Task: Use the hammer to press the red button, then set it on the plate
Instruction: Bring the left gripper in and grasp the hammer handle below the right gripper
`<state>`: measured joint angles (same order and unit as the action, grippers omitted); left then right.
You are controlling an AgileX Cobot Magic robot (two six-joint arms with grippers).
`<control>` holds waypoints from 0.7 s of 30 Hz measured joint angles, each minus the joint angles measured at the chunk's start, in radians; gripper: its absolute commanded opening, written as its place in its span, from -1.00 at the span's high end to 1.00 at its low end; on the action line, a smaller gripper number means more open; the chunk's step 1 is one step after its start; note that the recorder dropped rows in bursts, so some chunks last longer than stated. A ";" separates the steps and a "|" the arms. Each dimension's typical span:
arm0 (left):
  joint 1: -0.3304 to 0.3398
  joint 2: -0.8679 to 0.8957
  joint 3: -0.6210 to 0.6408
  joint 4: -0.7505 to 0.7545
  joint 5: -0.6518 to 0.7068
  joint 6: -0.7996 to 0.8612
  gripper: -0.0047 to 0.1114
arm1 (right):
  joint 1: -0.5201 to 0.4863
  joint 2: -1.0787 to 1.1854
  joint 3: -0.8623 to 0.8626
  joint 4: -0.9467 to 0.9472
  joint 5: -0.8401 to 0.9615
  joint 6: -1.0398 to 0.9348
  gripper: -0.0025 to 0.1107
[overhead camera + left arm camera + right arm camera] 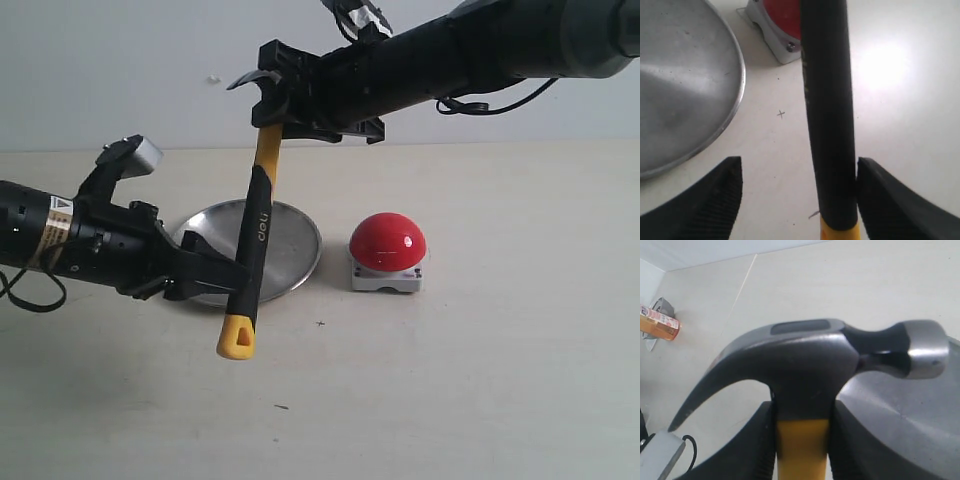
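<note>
The hammer (pixel 258 220) hangs upright above the table, dark head up, yellow looped end down near the plate's front edge. My right gripper (pixel 275 110) is shut on the yellow neck just under the head (pixel 805 360), with fingers (pixel 762 440) pressed on both sides. My left gripper (pixel 235 280) stands open around the black lower handle (pixel 827 125); one finger (pixel 875 195) touches the handle and the other stands well apart. The silver plate (pixel 295 245) lies behind the handle. The red button (pixel 388 242) sits on its grey base to the plate's right.
In the right wrist view, a small orange-labelled object (pixel 657 322) sits far off by the wall. The left arm's body (pixel 60 235) stretches over the table's left side, and the right arm (pixel 450 55) reaches across above the button.
</note>
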<state>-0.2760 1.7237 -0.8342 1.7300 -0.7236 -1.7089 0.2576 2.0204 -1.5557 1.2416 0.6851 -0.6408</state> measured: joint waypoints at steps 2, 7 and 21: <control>-0.016 0.000 -0.006 -0.001 0.013 0.000 -0.18 | 0.000 0.000 0.000 0.000 0.000 0.000 0.96; -0.063 0.002 -0.036 -0.027 0.037 0.000 -0.18 | 0.000 0.000 0.000 0.000 0.000 0.000 0.96; -0.136 0.104 -0.044 -0.071 0.116 0.000 -0.18 | 0.000 0.000 0.000 0.000 0.000 0.003 0.96</control>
<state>-0.4125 1.8280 -0.8783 1.6586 -0.6075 -1.7089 0.2576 2.0204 -1.5557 1.2416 0.6851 -0.6374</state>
